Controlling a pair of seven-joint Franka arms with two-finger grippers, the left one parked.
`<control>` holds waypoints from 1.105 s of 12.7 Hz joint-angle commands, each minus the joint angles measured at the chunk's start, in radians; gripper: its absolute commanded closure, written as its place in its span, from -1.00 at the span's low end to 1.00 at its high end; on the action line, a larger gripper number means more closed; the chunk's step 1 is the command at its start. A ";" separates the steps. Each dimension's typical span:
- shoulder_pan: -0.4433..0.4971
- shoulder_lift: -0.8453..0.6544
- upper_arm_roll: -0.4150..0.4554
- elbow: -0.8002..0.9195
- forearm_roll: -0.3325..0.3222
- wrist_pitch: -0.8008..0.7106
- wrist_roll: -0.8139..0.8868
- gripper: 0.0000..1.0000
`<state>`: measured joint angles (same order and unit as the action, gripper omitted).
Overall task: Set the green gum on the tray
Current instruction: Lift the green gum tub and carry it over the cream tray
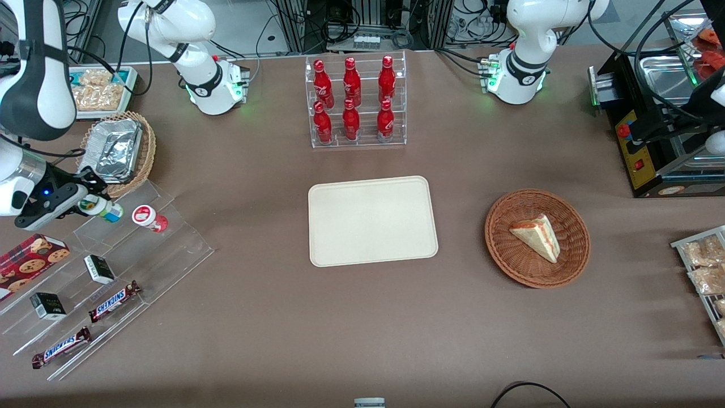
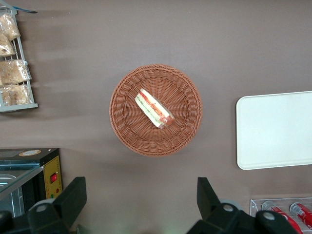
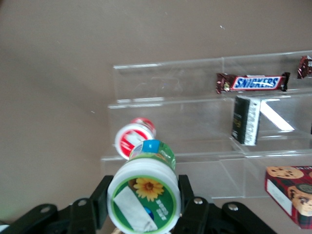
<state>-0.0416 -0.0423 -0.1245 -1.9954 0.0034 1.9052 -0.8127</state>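
Observation:
The green gum is a small bottle with a white lid, green and yellow label and teal body. My right gripper is shut on it, holding it just above the top step of the clear acrylic rack at the working arm's end of the table. In the right wrist view the gum's lid fills the space between my gripper's black fingers. The cream tray lies flat in the middle of the table, bare; it also shows in the left wrist view.
A white-lidded red gum bottle lies on the rack beside the green one. The rack also holds Snickers bars, small dark boxes and a cookie box. A foil-lined wicker basket and a cola bottle rack stand farther back. A wicker basket with a sandwich lies toward the parked arm's end.

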 commanded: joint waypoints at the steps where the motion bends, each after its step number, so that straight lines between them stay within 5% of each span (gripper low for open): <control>1: 0.096 0.004 -0.003 0.076 -0.005 -0.107 0.149 1.00; 6: 0.351 0.033 -0.001 0.121 0.009 -0.126 0.551 1.00; 10: 0.524 0.171 -0.001 0.239 0.105 -0.110 0.844 1.00; 14: 0.702 0.344 -0.001 0.352 0.110 0.001 1.148 1.00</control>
<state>0.5969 0.1936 -0.1129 -1.7393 0.0990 1.8751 0.2238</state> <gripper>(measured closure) 0.410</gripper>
